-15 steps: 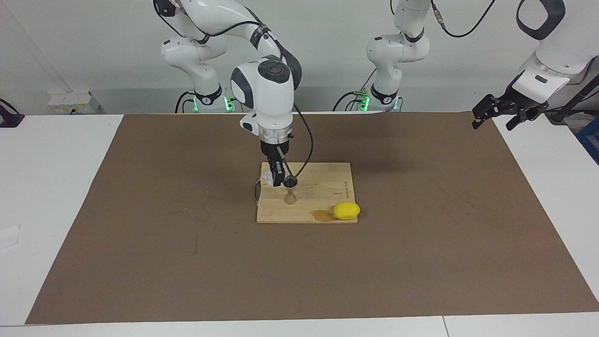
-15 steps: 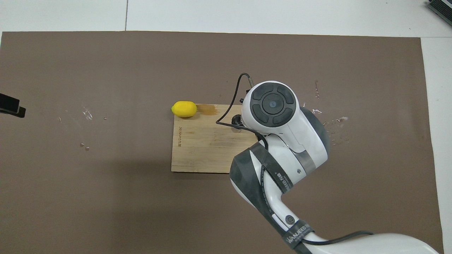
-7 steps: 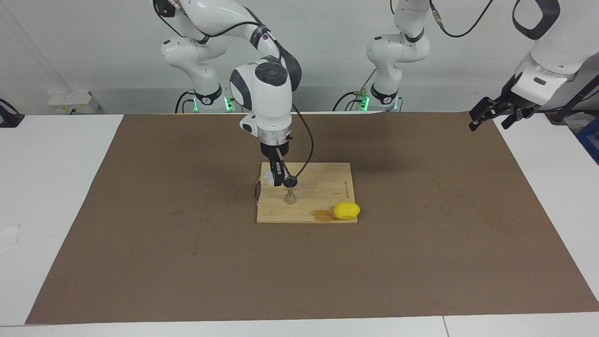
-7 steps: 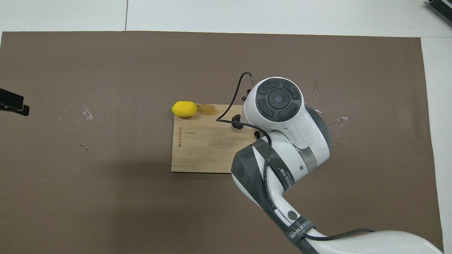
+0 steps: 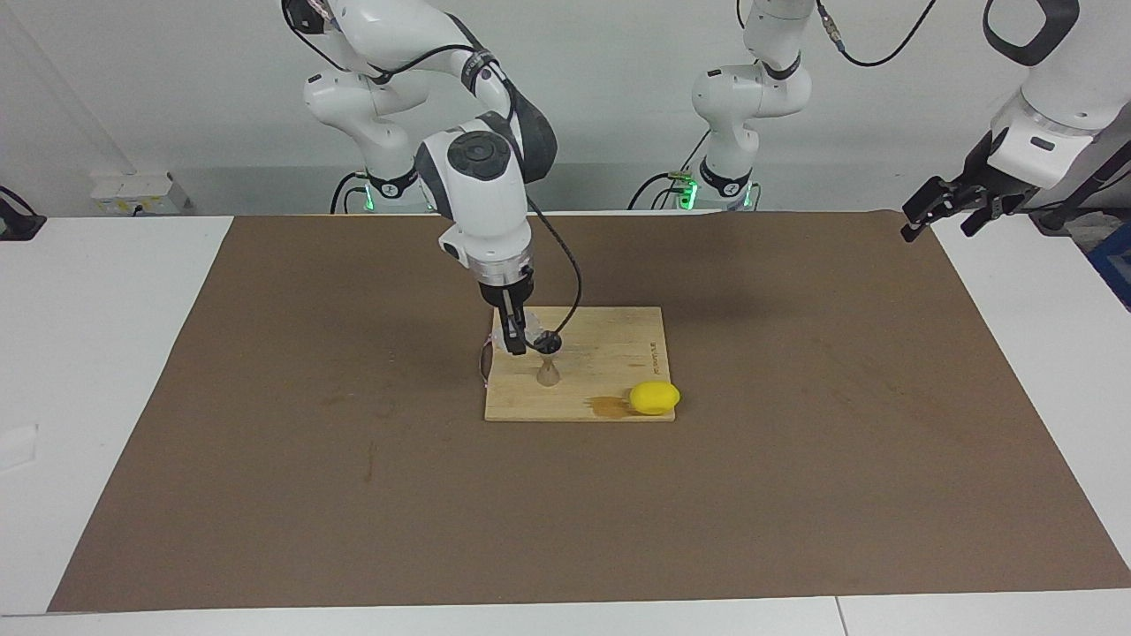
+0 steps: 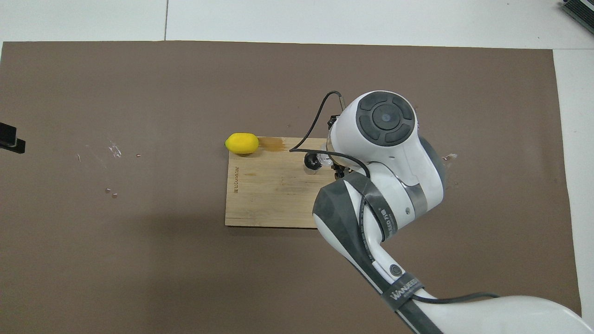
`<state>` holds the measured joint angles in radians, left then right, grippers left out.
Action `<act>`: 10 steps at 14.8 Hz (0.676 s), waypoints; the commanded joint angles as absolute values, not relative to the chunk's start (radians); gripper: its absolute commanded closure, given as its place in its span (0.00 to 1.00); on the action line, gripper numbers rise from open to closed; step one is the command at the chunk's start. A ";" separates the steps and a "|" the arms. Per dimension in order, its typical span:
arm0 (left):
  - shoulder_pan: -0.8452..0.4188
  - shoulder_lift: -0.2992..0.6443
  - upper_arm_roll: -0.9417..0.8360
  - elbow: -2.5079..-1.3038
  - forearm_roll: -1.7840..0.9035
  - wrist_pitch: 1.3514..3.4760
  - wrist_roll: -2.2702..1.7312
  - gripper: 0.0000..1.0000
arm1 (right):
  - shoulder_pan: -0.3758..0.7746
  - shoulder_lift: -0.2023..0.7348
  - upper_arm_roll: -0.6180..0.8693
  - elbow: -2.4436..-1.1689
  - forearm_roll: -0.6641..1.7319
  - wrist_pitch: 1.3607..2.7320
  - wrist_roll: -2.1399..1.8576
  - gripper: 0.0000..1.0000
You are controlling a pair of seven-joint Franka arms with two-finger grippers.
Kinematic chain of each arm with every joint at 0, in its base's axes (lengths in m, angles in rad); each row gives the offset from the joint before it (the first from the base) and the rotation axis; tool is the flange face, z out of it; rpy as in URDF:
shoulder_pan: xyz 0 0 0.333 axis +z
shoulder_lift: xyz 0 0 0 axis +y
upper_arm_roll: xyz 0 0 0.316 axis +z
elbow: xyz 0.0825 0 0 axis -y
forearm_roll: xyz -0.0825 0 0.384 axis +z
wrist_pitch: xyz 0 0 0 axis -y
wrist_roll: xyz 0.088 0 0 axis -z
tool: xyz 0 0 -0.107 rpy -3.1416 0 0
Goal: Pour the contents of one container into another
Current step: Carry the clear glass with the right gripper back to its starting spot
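Observation:
The steel jigger (image 5: 549,369) stands upright on the wooden board (image 5: 618,349); from above it shows as a small round mouth (image 6: 311,163). My right gripper (image 5: 517,344) hangs over the board beside the jigger's mouth, shut on the clear glass tumbler (image 5: 530,336). The tumbler is tipped toward the jigger, and its rim (image 6: 325,159) peeks out from under the wrist in the overhead view. My left gripper (image 5: 938,223) waits raised and open over the mat's edge at the left arm's end; only its tip (image 6: 9,139) shows from above.
A yellow lemon (image 5: 655,397) lies at the board's corner farthest from the robots, toward the left arm's end, with a wet stain (image 5: 608,405) beside it on the wood. Small droplets (image 6: 113,149) dot the brown mat (image 5: 795,495). A cable loops from the right wrist.
The right wrist has swung toward the right arm's end of the table, tipping the tumbler further toward the jigger. The left gripper has drifted a little outward and up.

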<state>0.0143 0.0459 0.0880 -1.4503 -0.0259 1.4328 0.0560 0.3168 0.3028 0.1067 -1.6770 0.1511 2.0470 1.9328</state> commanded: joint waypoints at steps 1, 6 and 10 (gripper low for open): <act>0.017 0.020 0.083 -1.459 -0.018 1.396 0.043 0.00 | 0.232 0.311 0.117 -1.683 0.299 2.051 1.815 1.00; 0.015 -0.032 0.074 -1.555 -0.018 1.445 0.041 0.00 | 0.047 0.273 0.118 -1.781 0.518 1.979 1.509 1.00; 0.009 -0.029 0.066 -1.555 -0.018 1.491 0.040 0.00 | -0.084 0.236 0.118 -1.871 0.595 1.963 1.309 1.00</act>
<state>0.0141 0.0044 0.0768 -1.5115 -0.0259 1.4433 0.0555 -0.0260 0.2933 0.1043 -1.7850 0.5409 1.9587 1.4074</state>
